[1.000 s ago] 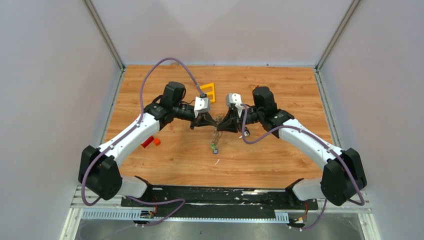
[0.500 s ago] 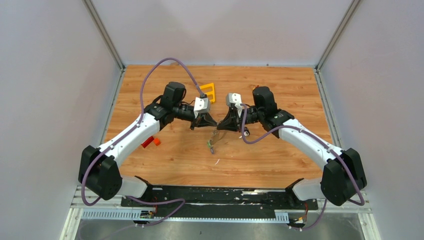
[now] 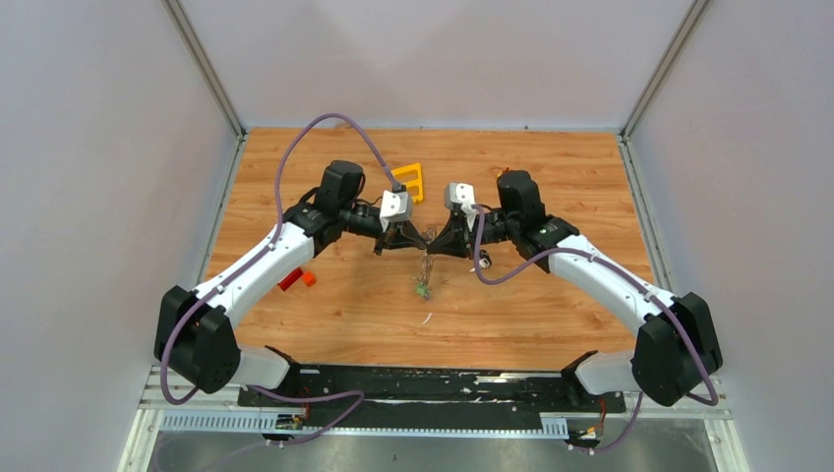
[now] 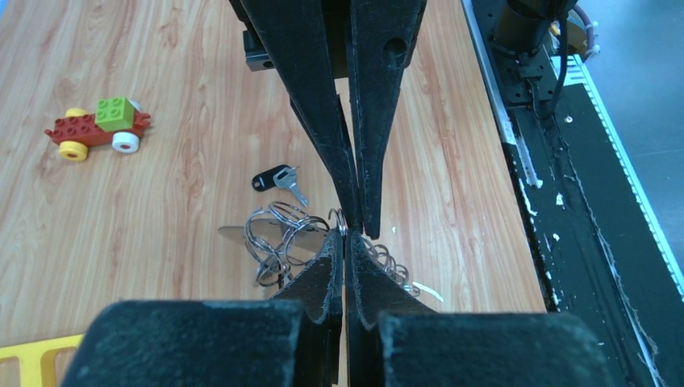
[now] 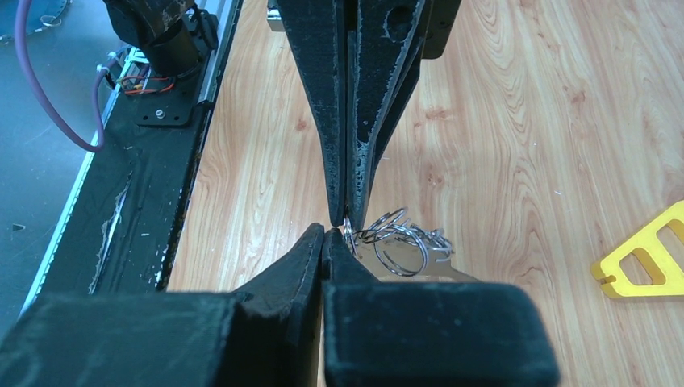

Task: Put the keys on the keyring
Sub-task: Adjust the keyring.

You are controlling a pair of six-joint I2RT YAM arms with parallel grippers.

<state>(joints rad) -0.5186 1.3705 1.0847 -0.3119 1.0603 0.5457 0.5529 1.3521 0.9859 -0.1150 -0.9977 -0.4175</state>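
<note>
Left gripper (image 4: 345, 238) and right gripper (image 5: 325, 232) both closed, tips meeting nose to nose above the surface (image 3: 344, 310). Left pinches a wire loop of the ring bunch (image 4: 278, 234); right's hold on it unclear. Bunch hangs below the tips, green tag (image 3: 421, 291) lowest. Black-tagged key (image 4: 274, 179) lies loose on the surface. Tag writing too small to read.

Wooden bench (image 3: 531, 167) enclosed by plain grey walls (image 3: 98, 147). Yellow plastic triangle frame (image 3: 411, 181) lies flat towards the far side. Toy block car (image 4: 98, 129), red base, green block, yellow and white wheels, stands on the right. Small white scrap (image 3: 427, 318) near centre. Black strip (image 3: 433, 385) runs along the near edge.
</note>
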